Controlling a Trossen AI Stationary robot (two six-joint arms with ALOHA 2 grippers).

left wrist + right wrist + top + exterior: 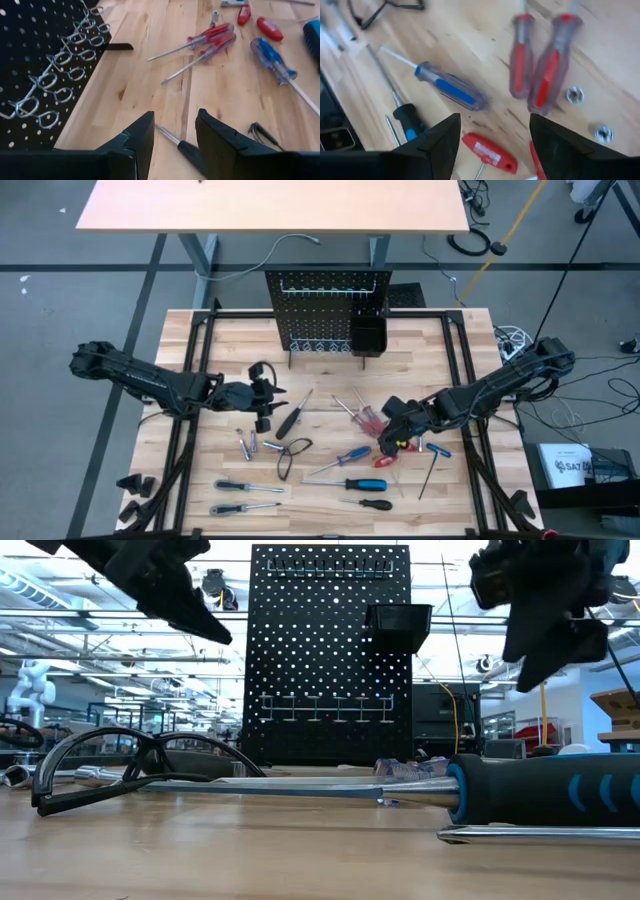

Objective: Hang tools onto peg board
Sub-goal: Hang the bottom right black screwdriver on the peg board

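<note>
Between my right gripper's [492,145] parted, empty fingers lies a small red plastic T-handled key [489,151], light, rigid, probably slick; I'd pinch its handle.

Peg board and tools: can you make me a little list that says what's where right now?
peg board: upright at the table's far edge, hooks bare
black bin: fixed on the board
tools: all lying on the table
left gripper: open, above a black-handled screwdriver
right gripper: open, above a red-handled tool
held: nothing
</note>
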